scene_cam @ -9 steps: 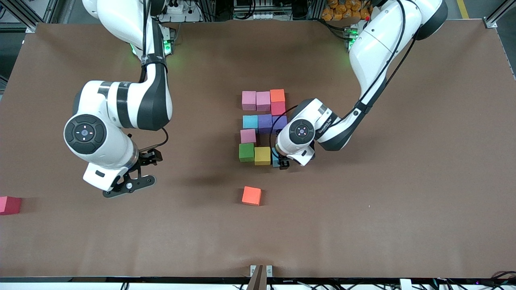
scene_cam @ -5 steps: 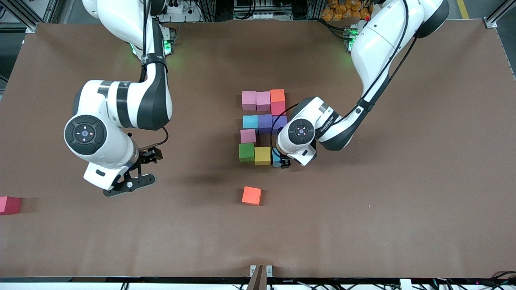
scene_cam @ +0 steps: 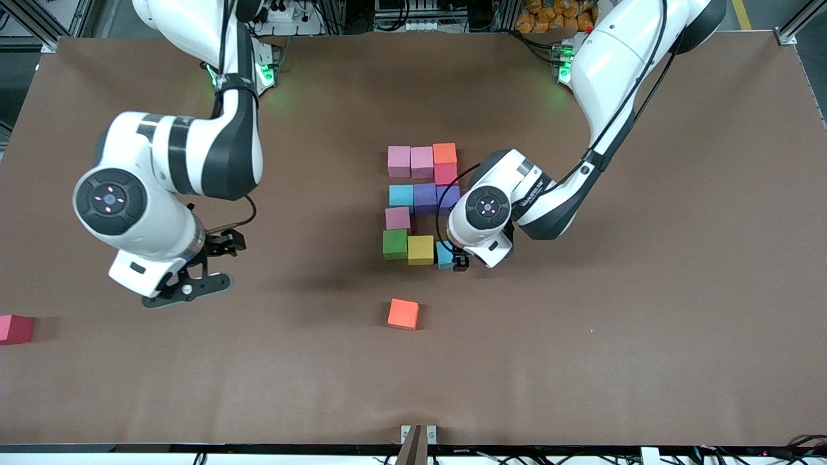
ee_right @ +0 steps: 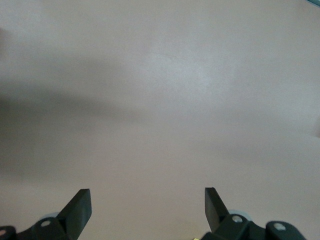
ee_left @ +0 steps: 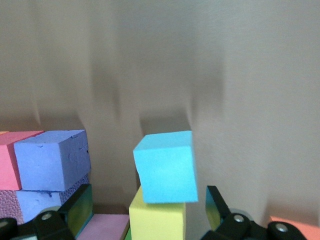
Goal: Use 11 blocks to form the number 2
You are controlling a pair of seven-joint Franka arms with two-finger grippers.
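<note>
Last block of the number 2 set in its bottom row

The blue block sits on the table touching the yellow block, closing the row nearest the front camera. The left gripper hangs just above it, fingers spread wide, gripping nothing. The right gripper waits over bare table toward its own end, likewise spread and empty.

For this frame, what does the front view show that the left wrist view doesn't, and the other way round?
Only the front view: the whole block digit, the green block, a loose orange block, a red block at the table edge, and the right gripper over bare table. Only the left wrist view: the left gripper standing open, its fingers apart from the blue block. Both: that blue block, the yellow block, the purple ones.
</note>
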